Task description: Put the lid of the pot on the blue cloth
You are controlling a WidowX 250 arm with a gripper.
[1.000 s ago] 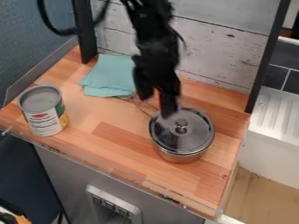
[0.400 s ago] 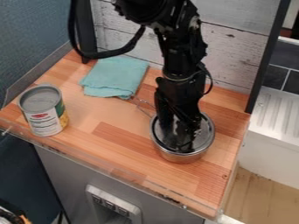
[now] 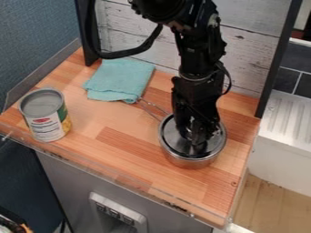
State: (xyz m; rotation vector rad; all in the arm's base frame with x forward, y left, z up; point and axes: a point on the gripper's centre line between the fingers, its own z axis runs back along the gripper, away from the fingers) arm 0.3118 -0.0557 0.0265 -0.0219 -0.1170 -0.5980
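One lid (image 3: pixel 173 139), on pot (image 3: pixel 188 162), gripper (image 3: pixel 199 135) right over its middle. Can't tell if gripper's open or closed. Cloth (image 3: pixel 119 79) lies past handle (image 3: pixel 155 106), so lift first, then swing that way imo.

Toy kitchen: wooden counter (image 3: pixel 112 129), 1 pot (image 3: pixel 189 162)

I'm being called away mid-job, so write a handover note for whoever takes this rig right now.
Claw: down at the lid, its hold on it unclear.
Lid: on the pot.
Cloth: folded on the counter, beyond the pot's handle and up-left in view.
Can: at the view's left, not part of this.
Done: claw at the lid.
Left: secure grip, lift lid, carry it over, set it on the cloth.
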